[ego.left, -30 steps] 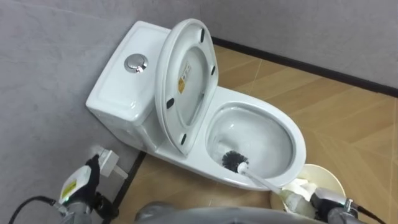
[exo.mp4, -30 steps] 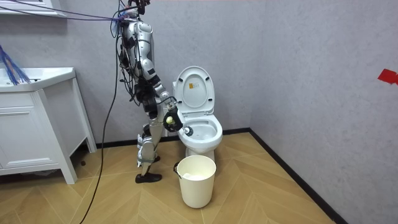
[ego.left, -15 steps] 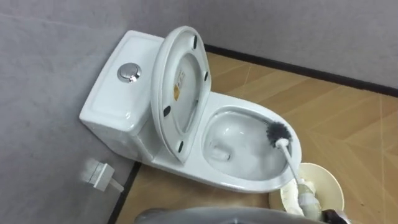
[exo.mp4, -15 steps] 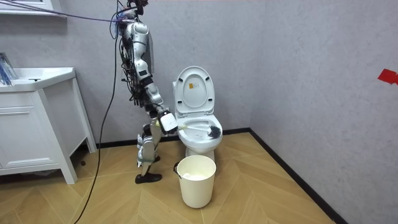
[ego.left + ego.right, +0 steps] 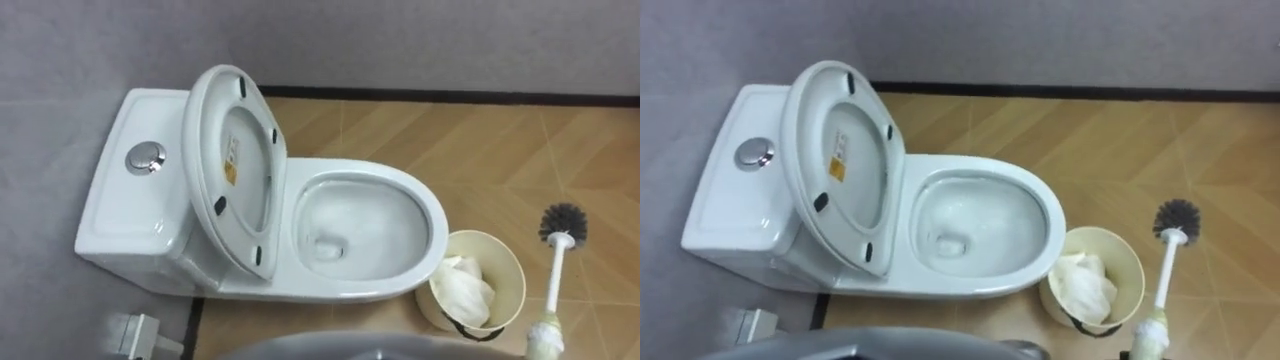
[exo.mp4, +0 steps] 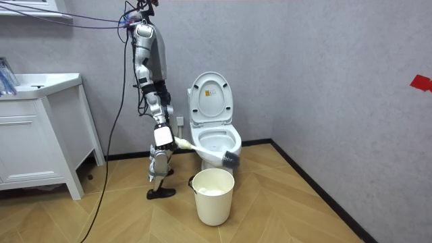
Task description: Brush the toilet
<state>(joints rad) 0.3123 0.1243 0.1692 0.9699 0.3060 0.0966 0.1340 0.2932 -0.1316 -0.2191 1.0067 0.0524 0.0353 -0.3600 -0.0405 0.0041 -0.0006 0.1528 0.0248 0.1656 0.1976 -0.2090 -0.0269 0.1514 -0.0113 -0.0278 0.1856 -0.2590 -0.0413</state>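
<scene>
White-handled toilet brush with a dark round bristle head (image 5: 555, 270) is out of the bowl — held in the air above the wooden herringbone floor (image 5: 450, 130), near the cream round waste bin (image 5: 515, 268). The robot's right hand (image 6: 162, 136) is curled round the handle end. The white ceramic toilet (image 5: 430, 215) stands beside the robot — seat and lid raised.
</scene>
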